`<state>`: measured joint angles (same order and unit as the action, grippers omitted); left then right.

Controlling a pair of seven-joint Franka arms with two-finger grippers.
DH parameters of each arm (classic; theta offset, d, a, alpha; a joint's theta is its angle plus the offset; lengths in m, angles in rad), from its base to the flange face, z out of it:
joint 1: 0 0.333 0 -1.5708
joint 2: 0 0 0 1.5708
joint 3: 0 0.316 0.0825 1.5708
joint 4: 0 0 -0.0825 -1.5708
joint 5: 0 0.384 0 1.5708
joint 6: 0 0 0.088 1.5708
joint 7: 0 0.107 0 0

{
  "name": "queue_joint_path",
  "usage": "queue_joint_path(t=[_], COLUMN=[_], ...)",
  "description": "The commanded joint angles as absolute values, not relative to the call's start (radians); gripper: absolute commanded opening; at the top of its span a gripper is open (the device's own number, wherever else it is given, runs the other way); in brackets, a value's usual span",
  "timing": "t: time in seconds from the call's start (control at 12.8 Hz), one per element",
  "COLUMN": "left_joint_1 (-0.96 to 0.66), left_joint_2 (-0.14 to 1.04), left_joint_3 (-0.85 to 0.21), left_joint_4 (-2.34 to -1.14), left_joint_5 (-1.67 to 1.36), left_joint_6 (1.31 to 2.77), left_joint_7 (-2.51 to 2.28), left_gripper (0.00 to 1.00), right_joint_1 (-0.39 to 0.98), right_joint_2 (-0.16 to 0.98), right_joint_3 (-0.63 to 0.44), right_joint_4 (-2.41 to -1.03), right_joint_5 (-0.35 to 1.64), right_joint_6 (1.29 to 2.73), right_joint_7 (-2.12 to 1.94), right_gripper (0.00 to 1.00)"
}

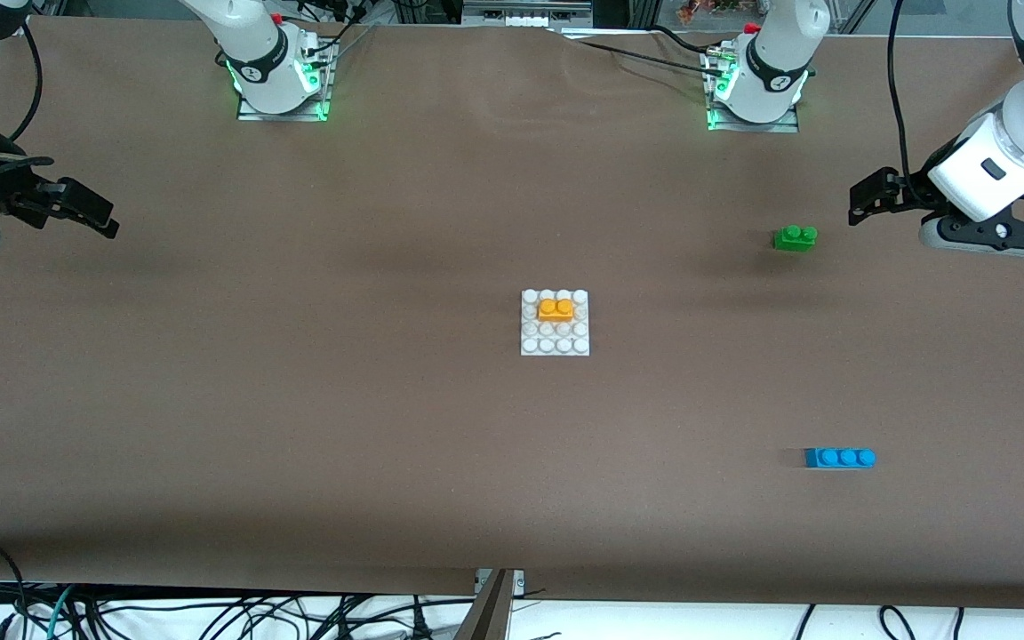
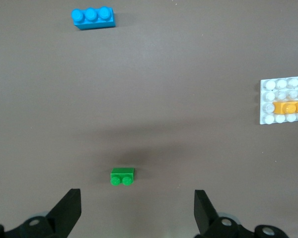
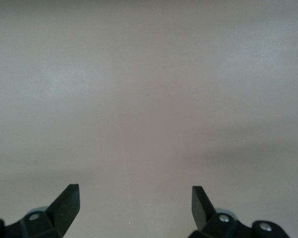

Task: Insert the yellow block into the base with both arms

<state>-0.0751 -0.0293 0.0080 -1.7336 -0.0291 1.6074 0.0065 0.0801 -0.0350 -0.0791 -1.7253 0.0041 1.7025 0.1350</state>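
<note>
The yellow block point(image 1: 556, 309) sits pressed onto the white studded base point(image 1: 555, 342) in the middle of the table, on its second stud row from the robots' side. Both also show in the left wrist view, the block point(image 2: 289, 107) on the base point(image 2: 280, 89). My left gripper point(image 1: 868, 197) is open and empty, raised at the left arm's end of the table, beside the green brick point(image 1: 796, 237). My right gripper point(image 1: 85, 213) is open and empty, raised at the right arm's end. The right wrist view shows only its fingertips point(image 3: 69, 198) over bare brown table.
A green two-stud brick point(image 2: 122, 176) lies just off my left gripper's fingertips. A blue three-stud brick point(image 1: 839, 458) lies nearer the front camera toward the left arm's end; it also shows in the left wrist view point(image 2: 93, 18). Cables hang past the table's front edge.
</note>
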Motion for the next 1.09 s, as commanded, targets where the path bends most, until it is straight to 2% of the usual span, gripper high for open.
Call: queue_joint_path(t=[0.0,1.02], left_joint_1=[-0.067,-0.067], left_joint_2=[-0.026,-0.015], left_joint_3=[0.0,0.003], left_joint_4=[-1.71,-1.672], left_joint_5=[0.002,-0.009], left_joint_6=[1.586,1.586], left_joint_7=[0.008,0.003], left_gripper=[1.0,1.0], right_joint_1=[0.069,0.071], right_joint_2=[-0.043,-0.043], right_joint_3=[-0.066,-0.066], right_joint_4=[-1.729,-1.729], right_joint_5=[-0.006,-0.006], right_joint_6=[1.701,1.7], right_joint_7=[0.14,0.14], right_gripper=[1.0,1.0])
